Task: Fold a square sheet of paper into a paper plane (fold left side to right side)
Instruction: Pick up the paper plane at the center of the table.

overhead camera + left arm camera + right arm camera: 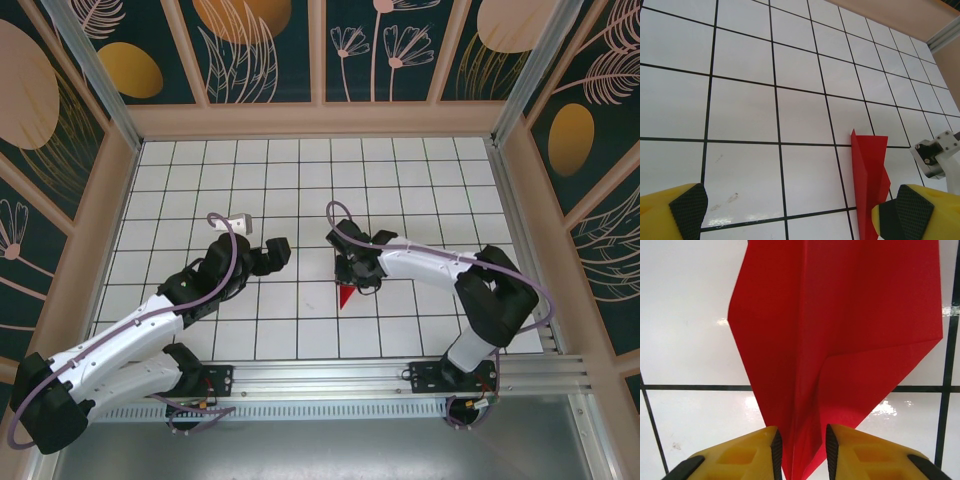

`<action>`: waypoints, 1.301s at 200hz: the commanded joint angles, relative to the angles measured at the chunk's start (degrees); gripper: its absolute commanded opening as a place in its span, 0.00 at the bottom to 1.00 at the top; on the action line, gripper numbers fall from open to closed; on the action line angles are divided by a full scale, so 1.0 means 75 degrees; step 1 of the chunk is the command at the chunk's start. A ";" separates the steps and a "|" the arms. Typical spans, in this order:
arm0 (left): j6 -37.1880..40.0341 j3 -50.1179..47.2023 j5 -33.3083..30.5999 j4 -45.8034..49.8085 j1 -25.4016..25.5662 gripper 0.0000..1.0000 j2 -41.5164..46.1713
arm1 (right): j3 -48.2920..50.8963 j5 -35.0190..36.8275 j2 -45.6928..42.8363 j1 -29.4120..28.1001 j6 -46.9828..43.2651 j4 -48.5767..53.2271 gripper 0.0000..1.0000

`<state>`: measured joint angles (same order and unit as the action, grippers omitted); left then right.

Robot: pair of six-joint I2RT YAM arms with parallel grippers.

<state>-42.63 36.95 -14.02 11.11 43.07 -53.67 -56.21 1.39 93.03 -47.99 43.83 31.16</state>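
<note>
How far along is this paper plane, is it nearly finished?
Done: the paper plane is already creased into a pointed red dart. Now: the right end effector is closing around its narrow end, while the left end effector hangs open off to the side. Left: probably the final wing folds, though I can't tell how many.

paper plane (840, 330) was red, table (300, 170) white w/ blk grid, left gripper fingers (655, 215) yellow w/ blk pads, walls (290, 60) teal floral
</note>
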 commanded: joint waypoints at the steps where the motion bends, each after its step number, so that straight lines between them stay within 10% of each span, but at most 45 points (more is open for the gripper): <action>1: 0.0138 -0.0003 -0.0052 0.0018 -0.0029 0.98 0.0076 | 0.0050 -0.0038 0.0158 0.0035 -0.0015 -0.0116 0.32; 93: 0.0129 0.0007 -0.0087 0.0062 -0.0032 0.98 0.0065 | 0.0087 -0.0248 0.0875 0.0310 -0.0306 -0.0471 0.26; 129: 0.0140 0.0030 -0.0122 0.0156 -0.0035 0.98 0.0147 | -0.0264 -0.0245 0.0888 0.0473 -0.0793 -0.0256 0.09; 260: 0.0233 -0.0216 0.0208 0.0223 -0.0033 0.99 0.0570 | -0.6415 -0.0319 0.4470 0.2349 -0.3989 0.2204 0.06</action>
<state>-42.02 35.81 -13.30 11.84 43.07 -49.95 -97.34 0.38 121.10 -31.46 17.78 39.59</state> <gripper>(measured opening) 0.985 0.065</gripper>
